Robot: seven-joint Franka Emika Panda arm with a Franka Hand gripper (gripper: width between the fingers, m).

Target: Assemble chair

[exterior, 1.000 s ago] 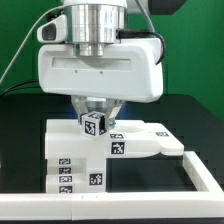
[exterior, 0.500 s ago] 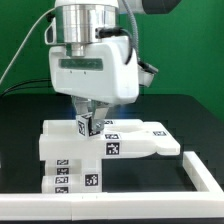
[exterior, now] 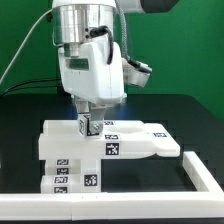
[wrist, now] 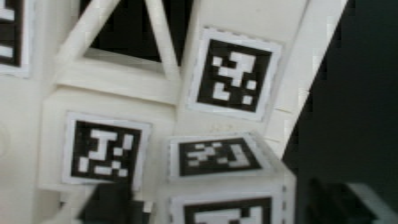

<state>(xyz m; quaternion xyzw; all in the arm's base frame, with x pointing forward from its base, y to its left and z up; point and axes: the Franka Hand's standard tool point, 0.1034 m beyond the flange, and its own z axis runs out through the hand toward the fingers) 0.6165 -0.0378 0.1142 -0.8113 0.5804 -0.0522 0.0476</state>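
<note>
The arm (exterior: pixel 88 45) is seen in the upper middle of the frame, wrist pointed straight down. The gripper (exterior: pixel 89 117) is held at centre, fingers (wrist: pixel 107 205) spread apart, nothing clamped.

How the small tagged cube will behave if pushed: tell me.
The small cube looks like solid matte plastic: probably stiff and light. Its flat faces suggest sliding, not rolling. Squat on the flat slab, it seems unlikely to tip.

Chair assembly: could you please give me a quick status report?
Gripper down around the small cube, jaws unclear. Cube on the stacked chair pieces. No obstruction seen.
</note>
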